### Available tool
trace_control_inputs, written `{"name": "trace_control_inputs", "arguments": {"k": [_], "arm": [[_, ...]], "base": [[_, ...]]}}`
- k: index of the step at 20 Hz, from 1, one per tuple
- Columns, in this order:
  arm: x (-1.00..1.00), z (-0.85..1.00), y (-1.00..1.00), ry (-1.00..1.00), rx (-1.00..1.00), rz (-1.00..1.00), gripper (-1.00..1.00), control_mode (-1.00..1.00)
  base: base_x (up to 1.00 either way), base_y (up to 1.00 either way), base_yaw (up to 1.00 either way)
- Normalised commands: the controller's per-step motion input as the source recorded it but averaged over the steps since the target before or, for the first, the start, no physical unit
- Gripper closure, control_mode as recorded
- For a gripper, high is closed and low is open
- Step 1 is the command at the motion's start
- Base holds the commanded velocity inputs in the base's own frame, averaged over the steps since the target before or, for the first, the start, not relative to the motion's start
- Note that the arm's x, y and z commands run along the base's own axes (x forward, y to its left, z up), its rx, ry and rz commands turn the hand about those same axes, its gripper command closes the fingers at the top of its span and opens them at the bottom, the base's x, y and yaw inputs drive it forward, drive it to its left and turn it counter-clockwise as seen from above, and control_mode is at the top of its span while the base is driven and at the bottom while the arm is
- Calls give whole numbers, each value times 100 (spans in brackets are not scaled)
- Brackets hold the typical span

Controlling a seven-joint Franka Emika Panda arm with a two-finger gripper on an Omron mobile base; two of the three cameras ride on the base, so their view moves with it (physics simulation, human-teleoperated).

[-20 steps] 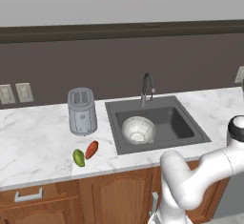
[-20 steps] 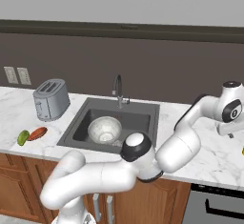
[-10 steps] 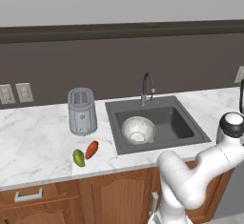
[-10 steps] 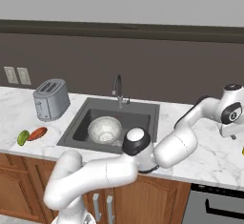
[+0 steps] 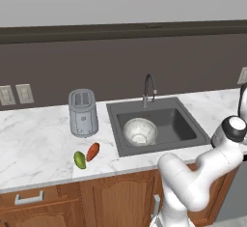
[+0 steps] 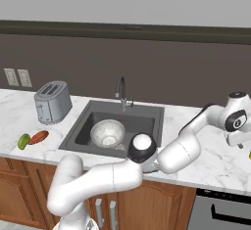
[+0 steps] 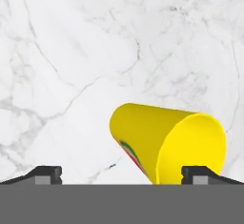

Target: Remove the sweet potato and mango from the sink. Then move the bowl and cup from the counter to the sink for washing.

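Observation:
In the hand view the yellow cup with a red mark on its side sits on white marble. My gripper is open and hangs over it, with the right fingertip over the cup's mouth and the cup reaching out past it to the right. The mottled whitish bowl lies inside the dark sink. The green mango and the orange-red sweet potato lie side by side on the counter left of the sink.
A grey toaster stands on the counter behind the fruit. The curved faucet rises at the sink's back edge. My arm reaches across the counter front to the far right.
The hand at the far right has sunk a little toward the counter. The bowl, mango and sweet potato have not moved.

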Motion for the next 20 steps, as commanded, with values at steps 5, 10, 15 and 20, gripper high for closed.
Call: {"name": "trace_control_inputs", "arguments": {"k": [5, 10, 15, 20], "arm": [[15, 1, -19, 12, 9, 0, -100, -100], [17, 6, -19, 9, 9, 0, -100, -100], [18, 19, -19, 6, 10, 0, -100, -100], [16, 24, -19, 13, 13, 0, -100, -100]], "base": [[0, 0, 0], [0, 0, 0], [0, 0, 0], [0, 0, 0]]}}
